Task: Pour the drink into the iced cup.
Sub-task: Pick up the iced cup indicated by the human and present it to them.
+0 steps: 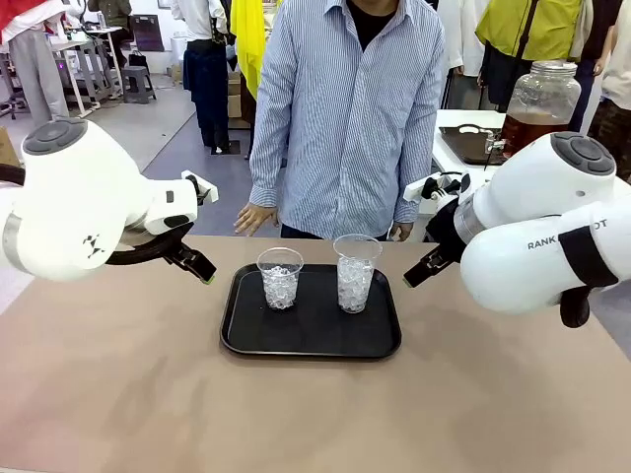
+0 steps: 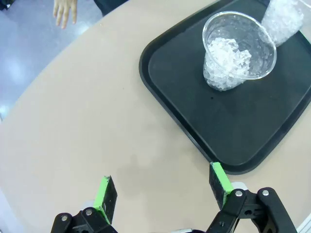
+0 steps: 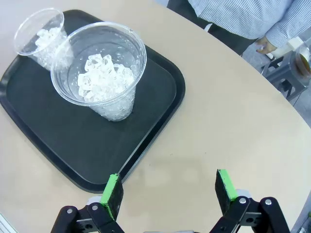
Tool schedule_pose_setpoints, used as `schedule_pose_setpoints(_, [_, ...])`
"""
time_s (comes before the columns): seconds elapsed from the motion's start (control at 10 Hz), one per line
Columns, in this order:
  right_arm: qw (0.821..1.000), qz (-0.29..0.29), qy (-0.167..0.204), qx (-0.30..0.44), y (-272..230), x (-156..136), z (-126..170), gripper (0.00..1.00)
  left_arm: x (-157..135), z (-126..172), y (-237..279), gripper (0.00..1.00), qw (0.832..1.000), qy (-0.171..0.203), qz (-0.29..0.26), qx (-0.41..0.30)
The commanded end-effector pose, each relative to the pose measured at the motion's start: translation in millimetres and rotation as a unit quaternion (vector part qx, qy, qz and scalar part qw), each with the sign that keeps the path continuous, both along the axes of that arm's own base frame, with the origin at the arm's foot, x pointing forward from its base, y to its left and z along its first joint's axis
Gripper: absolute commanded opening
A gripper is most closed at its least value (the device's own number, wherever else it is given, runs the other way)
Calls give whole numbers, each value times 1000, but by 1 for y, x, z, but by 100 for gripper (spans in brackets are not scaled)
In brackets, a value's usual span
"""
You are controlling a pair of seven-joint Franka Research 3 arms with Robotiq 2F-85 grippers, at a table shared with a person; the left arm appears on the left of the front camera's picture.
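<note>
TABLETOP READINESS BEFORE POUR

Tabletop point(image 1: 118, 394), bottom of frame: tan, carrying black tray point(image 1: 237, 340) at centre. On tray, two clear cups, upright and apart: shorter iced cup point(image 1: 280, 279) left of centre, taller iced cup point(image 1: 356, 274) right of centre. Ice only in both, no liquid. Probably set on tray to catch spills and to sit within reach of either arm.

Left gripper point(image 2: 162, 182): spread wide, pinching nothing, hovering over tabletop at tray's left edge. Right gripper point(image 3: 168, 184): likewise spread and empty, just beside tray's right edge. Likely posed flanking tray for approach from either side.

Drink point(image 1: 525, 133): amber, in lower part of large glass jar point(image 1: 544, 94), upper right of frame, on side table point(image 1: 455, 120) behind right arm, well apart from cups. Judged: pour not begun, drink to be fetched first. Person's hand point(image 1: 254, 219) near tabletop's far edge, upper centre-left.
</note>
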State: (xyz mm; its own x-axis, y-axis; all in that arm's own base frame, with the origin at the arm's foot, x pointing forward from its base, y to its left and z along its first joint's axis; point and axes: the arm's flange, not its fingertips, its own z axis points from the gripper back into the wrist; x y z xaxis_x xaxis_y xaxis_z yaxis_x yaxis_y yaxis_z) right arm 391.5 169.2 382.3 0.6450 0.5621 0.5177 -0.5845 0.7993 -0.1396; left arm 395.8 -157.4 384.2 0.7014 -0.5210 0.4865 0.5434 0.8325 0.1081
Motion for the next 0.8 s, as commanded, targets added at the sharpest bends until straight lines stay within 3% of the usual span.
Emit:
schedule_pose_setpoints(0.0, [1000, -1, -2, 2, 0, 0, 1, 100, 0, 2, 1, 100, 1000, -4, -1, 1])
schedule_pose_setpoints(0.2, [1000, 11, 8, 17, 1, 2, 11, 100, 3, 14, -4, 100, 1000, -1, -2, 0])
schedule_pose_setpoints(0.5, [992, 40, 44, 108, -8, 11, 63, 100, 18, 71, -13, 100, 999, 12, -4, -30])
schedule_pose_setpoints(0.7, [983, 34, 74, 163, -21, 18, 93, 100, 30, 97, -8, 100, 996, 47, 26, -76])
